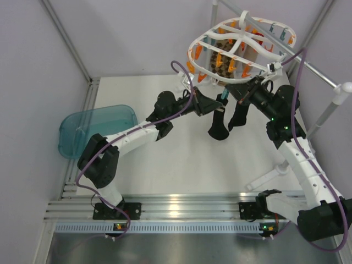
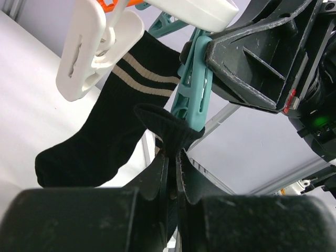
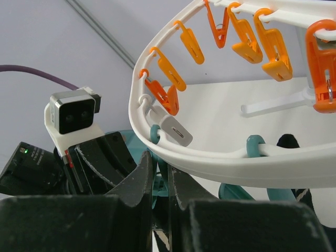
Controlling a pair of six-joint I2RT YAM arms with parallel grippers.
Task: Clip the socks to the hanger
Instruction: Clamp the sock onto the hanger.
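The hanger [image 1: 201, 44] sits in the upper right of the top view, with both black socks dangling just below its near rim, clear of the tabletop [image 1: 181, 159]. About half the job looks done; in the left wrist view the hung sock [image 2: 100, 142] droops at left of frame, its striped cuff held by a teal clip behind a white one. The second sock [image 2: 168, 128] is not yet secured; the left pincer [image 2: 170, 157] is clenched on its bunched cuff at centre frame, pressing the fabric up against the lower end of a teal clip [image 2: 191, 94]. The right pincer [image 3: 163, 176], low in its own view beneath the white rim, appears clamped around that same teal clip, presumably squeezing it apart; whether the clip's mouth has taken the cloth cannot be told. What remains, by my reading: seat the cuff in the clip, let the clip bite, then free both arms.
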